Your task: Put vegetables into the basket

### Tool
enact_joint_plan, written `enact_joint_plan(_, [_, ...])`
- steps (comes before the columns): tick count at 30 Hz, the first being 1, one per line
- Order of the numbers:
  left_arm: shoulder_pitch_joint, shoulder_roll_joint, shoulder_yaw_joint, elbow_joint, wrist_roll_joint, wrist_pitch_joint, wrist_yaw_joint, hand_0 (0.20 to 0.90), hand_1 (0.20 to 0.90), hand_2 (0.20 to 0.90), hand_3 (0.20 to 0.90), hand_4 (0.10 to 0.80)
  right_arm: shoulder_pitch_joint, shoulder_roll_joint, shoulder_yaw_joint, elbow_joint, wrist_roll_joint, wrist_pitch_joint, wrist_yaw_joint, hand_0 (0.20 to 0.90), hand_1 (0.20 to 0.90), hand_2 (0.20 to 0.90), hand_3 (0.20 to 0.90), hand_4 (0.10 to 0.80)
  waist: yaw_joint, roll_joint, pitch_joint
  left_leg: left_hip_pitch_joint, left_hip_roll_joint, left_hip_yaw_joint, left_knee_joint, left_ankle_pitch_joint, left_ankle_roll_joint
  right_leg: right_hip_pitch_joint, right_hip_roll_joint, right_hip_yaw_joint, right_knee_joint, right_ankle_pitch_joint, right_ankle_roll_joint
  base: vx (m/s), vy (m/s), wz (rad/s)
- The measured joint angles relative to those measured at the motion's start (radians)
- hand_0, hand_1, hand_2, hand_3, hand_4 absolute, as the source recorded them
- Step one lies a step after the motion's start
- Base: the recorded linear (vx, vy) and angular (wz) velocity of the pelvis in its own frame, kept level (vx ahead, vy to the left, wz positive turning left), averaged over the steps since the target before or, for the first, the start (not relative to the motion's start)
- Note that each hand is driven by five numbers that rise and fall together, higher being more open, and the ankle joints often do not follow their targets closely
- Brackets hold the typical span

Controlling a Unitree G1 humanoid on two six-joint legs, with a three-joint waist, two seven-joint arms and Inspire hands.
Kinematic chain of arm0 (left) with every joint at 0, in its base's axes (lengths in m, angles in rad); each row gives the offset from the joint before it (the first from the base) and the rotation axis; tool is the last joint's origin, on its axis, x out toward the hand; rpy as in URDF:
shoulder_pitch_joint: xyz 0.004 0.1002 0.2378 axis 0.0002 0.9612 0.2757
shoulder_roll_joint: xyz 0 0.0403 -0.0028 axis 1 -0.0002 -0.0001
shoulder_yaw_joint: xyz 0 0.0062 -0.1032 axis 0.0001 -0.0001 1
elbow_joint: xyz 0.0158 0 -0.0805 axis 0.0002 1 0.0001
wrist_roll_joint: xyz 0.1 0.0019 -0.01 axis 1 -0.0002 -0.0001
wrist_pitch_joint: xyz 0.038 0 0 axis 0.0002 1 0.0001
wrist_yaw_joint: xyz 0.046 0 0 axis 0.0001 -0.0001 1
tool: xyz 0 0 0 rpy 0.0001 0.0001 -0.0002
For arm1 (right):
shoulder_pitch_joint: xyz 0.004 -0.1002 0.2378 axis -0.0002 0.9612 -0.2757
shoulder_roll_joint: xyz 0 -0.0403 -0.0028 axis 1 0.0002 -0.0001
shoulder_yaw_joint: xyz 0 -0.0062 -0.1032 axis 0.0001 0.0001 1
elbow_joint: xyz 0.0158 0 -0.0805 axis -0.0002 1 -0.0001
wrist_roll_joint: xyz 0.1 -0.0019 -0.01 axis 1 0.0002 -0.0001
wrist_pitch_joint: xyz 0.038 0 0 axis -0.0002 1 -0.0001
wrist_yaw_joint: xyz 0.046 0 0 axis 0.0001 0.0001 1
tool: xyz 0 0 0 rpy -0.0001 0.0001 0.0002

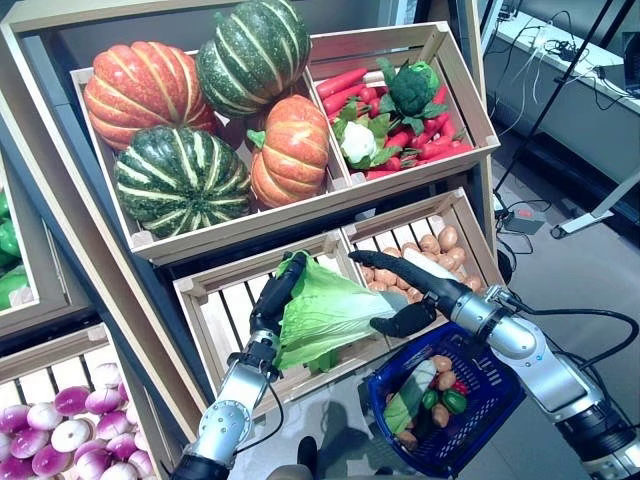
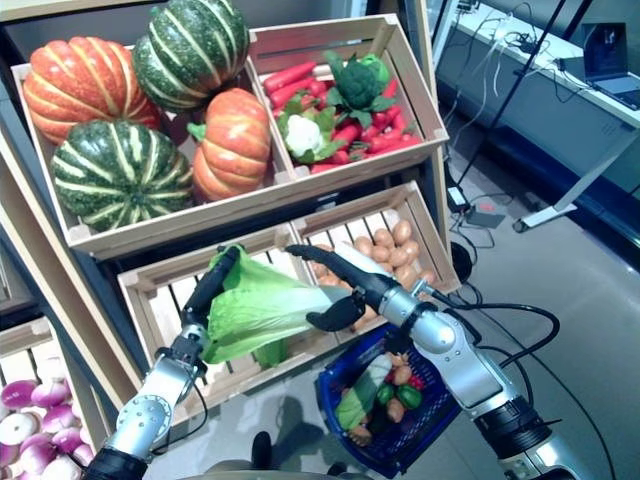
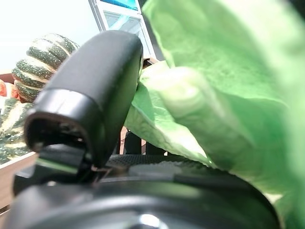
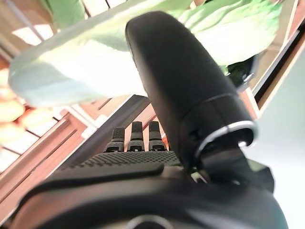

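Observation:
My left hand (image 1: 272, 305) is shut on a green leafy cabbage (image 1: 325, 310) and holds it in the air in front of the lower slatted crate (image 1: 225, 310). Its thumb presses the leaves in the left wrist view (image 3: 90, 90). My right hand (image 1: 415, 290) is at the cabbage's pale stem end, with straight fingers over it and the thumb (image 4: 181, 86) touching it from below. The blue basket (image 1: 470, 440) stands on the floor below my right forearm. It holds a pale green-and-white vegetable (image 1: 410, 395), small green ones (image 1: 452, 402) and brown round ones (image 1: 441, 365).
A wooden stand (image 1: 100, 250) of crates rises right in front of me, with pumpkins in the upper crate (image 1: 190, 110). A desk (image 1: 570, 50) with cables and a metal leg (image 1: 600, 212) stands at the right. Grey floor lies to the right of the basket.

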Motion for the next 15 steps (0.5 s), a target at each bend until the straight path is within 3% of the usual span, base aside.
enact_joint_plan(8, [0.000, 0.000, 0.002, 0.000, 0.000, 0.007, 0.000, 0.300, 0.300, 0.300, 0.300, 0.400, 0.000, 0.003, 0.008, 0.015, 0.000, 0.035, 0.012, 0.900, 0.900, 0.900, 0.900, 0.800, 0.001, 0.000, 0.000, 0.000, 0.000, 0.000, 0.000, 0.000, 0.000, 0.000, 0.000, 0.000, 0.000, 0.000, 0.000, 0.000, 0.000, 0.00])
enact_joint_plan(15, [0.000, 0.001, 0.003, 0.000, 0.000, 0.026, 0.000, 0.300, 0.300, 0.300, 0.300, 0.400, 0.000, -0.004, 0.052, 0.035, 0.007, 0.058, 0.140, 0.900, 0.900, 0.900, 0.900, 0.800, 0.001, 0.000, 0.000, 0.000, 0.000, 0.000, 0.000, 0.000, 0.000, 0.000, 0.000, 0.000, 0.000, 0.000, 0.000, 0.000, 0.000, 0.00])
